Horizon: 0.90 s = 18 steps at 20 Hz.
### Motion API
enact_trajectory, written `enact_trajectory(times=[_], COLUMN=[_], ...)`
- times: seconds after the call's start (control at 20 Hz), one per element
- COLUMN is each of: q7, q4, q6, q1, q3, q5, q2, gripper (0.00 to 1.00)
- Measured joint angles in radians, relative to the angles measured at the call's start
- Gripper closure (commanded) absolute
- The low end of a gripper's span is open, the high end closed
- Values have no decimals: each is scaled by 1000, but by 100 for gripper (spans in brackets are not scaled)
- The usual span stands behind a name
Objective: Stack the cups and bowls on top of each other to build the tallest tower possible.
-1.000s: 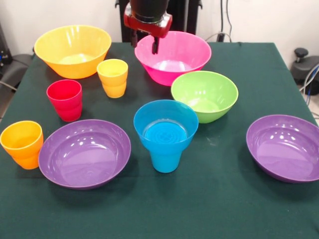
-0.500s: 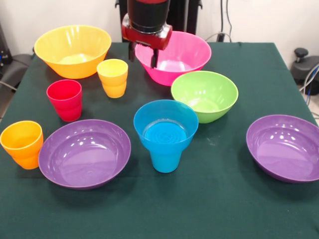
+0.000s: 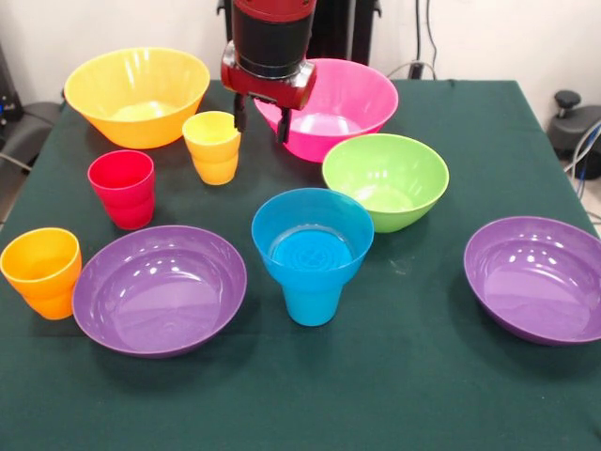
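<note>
My gripper [image 3: 260, 130] is open and empty, hanging low between the yellow cup [image 3: 212, 147] and the pink bowl [image 3: 331, 105], just right of the cup. The small blue bowl [image 3: 313, 233] sits on the upright blue cup [image 3: 312, 303] at the table's middle. The red cup [image 3: 122, 188] and the orange cup [image 3: 42, 272] stand apart at the left. The lime green bowl [image 3: 385, 178] stands on the table right of centre. The orange-yellow bowl [image 3: 137, 94] is at the far left. Two purple bowls lie near the front, one left [image 3: 160, 289] and one right [image 3: 537, 280].
The dark green table [image 3: 394, 376] has bare cloth along its front edge and between the blue stack and the right purple bowl. The robot's pedestal stands behind the pink bowl.
My gripper has moved to the picture's left, from over the pink bowl's rim to beside the yellow cup. The cups and bowls have not moved.
</note>
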Motion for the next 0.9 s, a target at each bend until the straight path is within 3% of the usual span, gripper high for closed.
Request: enact_trajectory(times=[0.45,0.9], q7=[0,0], q4=[7,13], q6=[0,0], q1=[-3,-19], q3=[-3,-6], q5=[-61,-73], q2=[-6,-7], gripper=[0,0])
